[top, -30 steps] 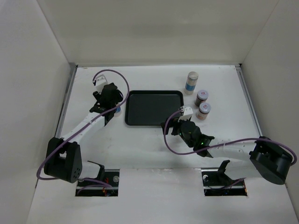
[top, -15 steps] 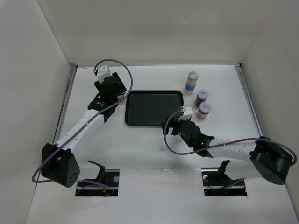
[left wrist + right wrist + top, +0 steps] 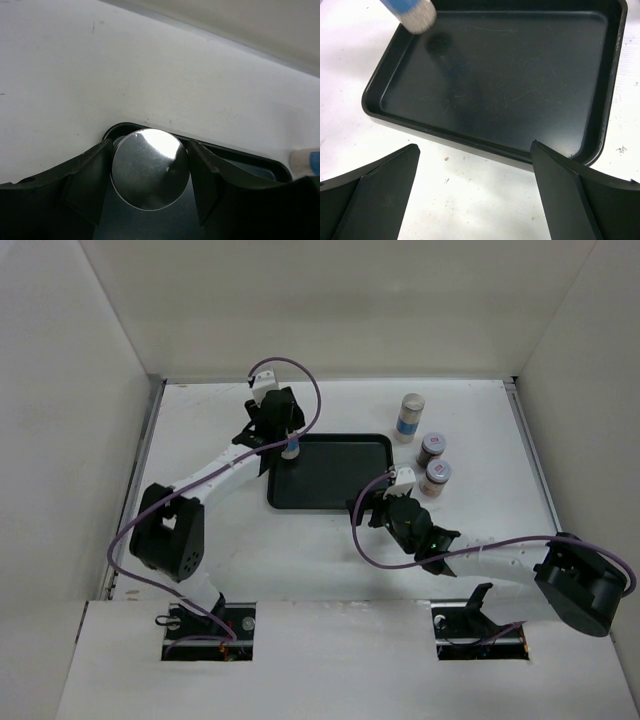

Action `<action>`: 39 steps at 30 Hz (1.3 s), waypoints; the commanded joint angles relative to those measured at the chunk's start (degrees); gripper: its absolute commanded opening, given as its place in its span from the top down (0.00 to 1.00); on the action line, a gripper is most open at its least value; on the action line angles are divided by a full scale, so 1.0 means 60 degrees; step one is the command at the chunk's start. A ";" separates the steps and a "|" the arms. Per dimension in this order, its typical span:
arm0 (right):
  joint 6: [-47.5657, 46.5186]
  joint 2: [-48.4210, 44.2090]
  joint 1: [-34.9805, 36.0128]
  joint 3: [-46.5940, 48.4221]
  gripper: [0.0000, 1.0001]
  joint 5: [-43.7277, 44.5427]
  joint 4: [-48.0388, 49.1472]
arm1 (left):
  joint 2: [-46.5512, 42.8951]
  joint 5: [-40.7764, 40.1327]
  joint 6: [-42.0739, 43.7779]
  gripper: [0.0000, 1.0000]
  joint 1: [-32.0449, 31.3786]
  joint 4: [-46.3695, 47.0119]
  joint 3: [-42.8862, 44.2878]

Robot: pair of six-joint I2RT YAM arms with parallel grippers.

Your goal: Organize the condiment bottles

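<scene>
Top external view: the left arm reaches to the far-left corner of the black tray [image 3: 330, 475]. The left fingers [image 3: 87, 185] are clamped on one grey-capped bottle [image 3: 150, 169], with one finger on each side of its body below the cap. The right wrist view shows the base of this bottle over that tray corner, with its shadow on the tray floor beside it. Judged from that, the bottle is not yet seated. The right fingers [image 3: 375, 190] are spread wide and hold nothing, low over the worktop [image 3: 280, 550] just beside the tray's near edge.

Status: no bottle stands in the tray. Three remain upright on the worktop to the right of the tray, grouped near one another:
- second grey-capped bottle [image 3: 410, 417]
- far short jar [image 3: 432, 447]
- near short jar [image 3: 438, 476]

Remaining work, as a judgement: seat and release the held bottle, then transfer the other three. The right arm lies nearer to them.
</scene>
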 commanded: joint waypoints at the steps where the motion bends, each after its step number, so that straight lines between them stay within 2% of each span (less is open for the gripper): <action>1: 0.0071 -0.0165 -0.0041 0.0133 0.00 0.0010 0.0234 | 0.0214 0.0203 -0.0025 0.71 0.0000 0.1728 0.0434; 4: 0.0057 -0.0326 -0.0040 0.0061 0.00 0.0010 0.0306 | 0.0567 0.0291 -0.0098 0.66 0.0000 0.2052 0.0170; 6: 0.0071 -0.0341 -0.0084 0.0046 0.00 0.0010 0.0292 | 0.0597 0.0335 -0.0156 0.56 -0.0043 0.2155 -0.0093; 9: 0.0057 -0.0341 -0.0114 0.0046 0.00 0.0010 0.0306 | 0.0393 0.0233 -0.0215 0.35 -0.0102 0.2389 -0.0678; 12: 0.0071 -0.0224 -0.0172 0.0060 0.00 0.0039 0.0321 | -0.0046 0.0233 -0.0347 0.19 -0.0117 0.2448 -0.1177; 16: 0.0013 -0.0252 -0.0143 0.0075 0.00 0.0098 0.0321 | -0.0865 0.0043 -0.0712 0.05 -0.0117 0.2682 -0.2026; 18: -0.0002 -0.0370 -0.0129 0.0060 0.01 0.0113 0.0321 | -0.1466 -0.0176 -0.0976 0.01 -0.0132 0.2814 -0.2567; 19: -0.0002 -0.0443 -0.0128 0.0060 0.08 0.0113 0.0336 | -0.1962 -0.0308 -0.1035 0.01 -0.0117 0.3090 -0.3034; 23: -0.0016 -0.0881 -0.0128 0.0133 0.61 0.0200 0.0117 | -0.3705 -0.0645 -0.1269 0.02 0.0000 0.4000 -0.4602; 25: 0.0071 -0.1262 -0.0186 0.0454 0.75 0.0448 -0.0597 | -0.4788 -0.1039 -0.1634 0.12 0.0088 0.4118 -0.5568; 26: 0.0115 -0.1438 -0.0245 0.0702 0.77 0.0740 -0.1182 | -0.5287 -0.1230 -0.1897 0.23 0.0117 0.4133 -0.6081; 28: 0.0276 -0.1716 -0.0464 0.1142 0.73 0.1690 -0.2354 | -0.6021 -0.1218 -0.2468 0.45 0.0336 0.4017 -0.6888; 29: 0.0349 -0.1848 -0.0639 0.1333 0.63 0.2130 -0.2896 | -0.6271 -0.0985 -0.2703 0.51 0.0482 0.3871 -0.7210; 31: 0.0248 -0.1952 -0.1253 0.1757 0.40 0.2572 -0.3791 | -0.6565 -0.0269 -0.3070 0.58 0.0819 0.3548 -0.7738; 34: 0.0115 -0.1850 -0.2234 0.2242 0.11 0.2983 -0.4861 | -0.6552 0.0611 -0.3612 0.58 0.1200 0.3765 -0.8588; 37: 0.0072 -0.1631 -0.3041 0.2448 0.00 0.3247 -0.5376 | -0.6493 0.0950 -0.3877 0.53 0.1318 0.4351 -0.9247; 39: -0.0002 -0.1411 -0.3612 0.2521 0.00 0.3306 -0.5596 | -0.6537 0.0922 -0.3936 0.51 0.1231 0.4761 -0.9672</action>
